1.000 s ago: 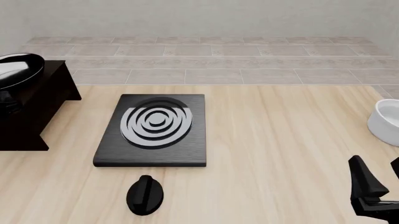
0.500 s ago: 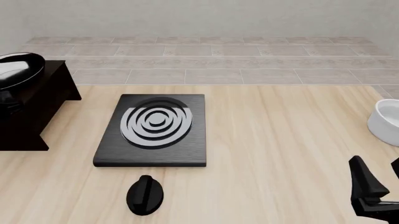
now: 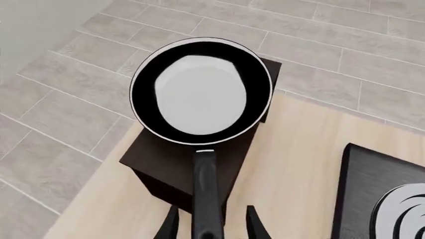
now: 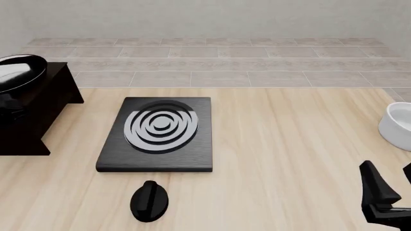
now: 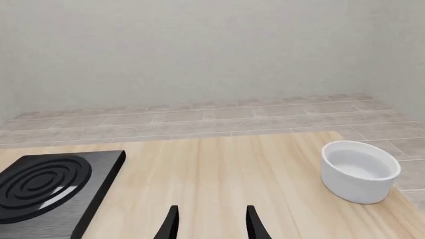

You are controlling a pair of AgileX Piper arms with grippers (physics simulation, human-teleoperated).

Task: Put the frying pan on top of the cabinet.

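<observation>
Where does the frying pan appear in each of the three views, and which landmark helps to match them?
Front view: frying pan at the far left edge, on the cabinet.
Left wrist view: pan fills the centre, over the cabinet, its handle between the left gripper's fingers.
Right wrist view: not in it.
Shared landmark: the black ringed slab.

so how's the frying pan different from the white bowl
The frying pan is glossy black, shallow, and has a long handle; the white bowl is deep and handleless. The pan sits up on the cabinet; the bowl stands on the table. Both are round, upright and empty.
</observation>
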